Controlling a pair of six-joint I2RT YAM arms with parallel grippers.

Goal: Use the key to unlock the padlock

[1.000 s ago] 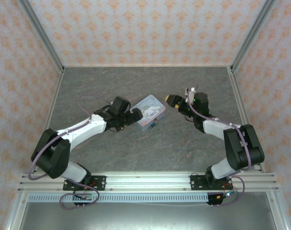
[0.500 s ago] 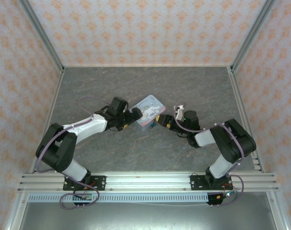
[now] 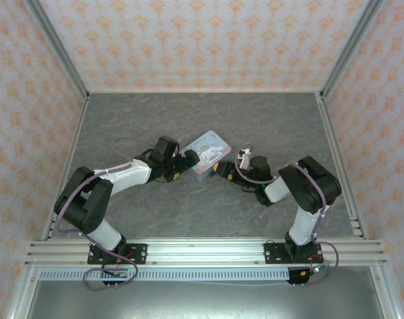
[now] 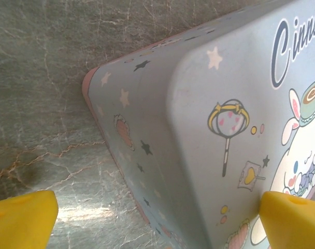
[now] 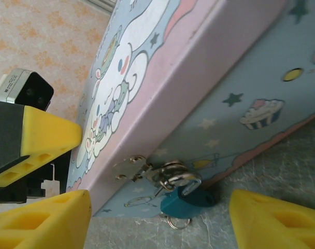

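Centrally on the grey table (image 3: 122,119), the cartoon tin (image 3: 210,147) has open room toward every edge. The teal padlock (image 5: 184,201) hangs from the tin's hasp (image 5: 130,168), low by the tabletop, between the spread fingers of the right gripper (image 5: 160,223), untouched. The left gripper (image 4: 157,220) gapes, straddling the tin's corner.

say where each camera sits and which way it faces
top external: above and behind the arms, looking down on the table; both show, meeting at the tin.
left wrist: on the left tool, facing the tin's lid and side; its yellow fingertips show.
right wrist: on the right tool, facing the tin's clasp and the padlock; its fingertips show.
shared: both wrist views see the tin from opposite sides.
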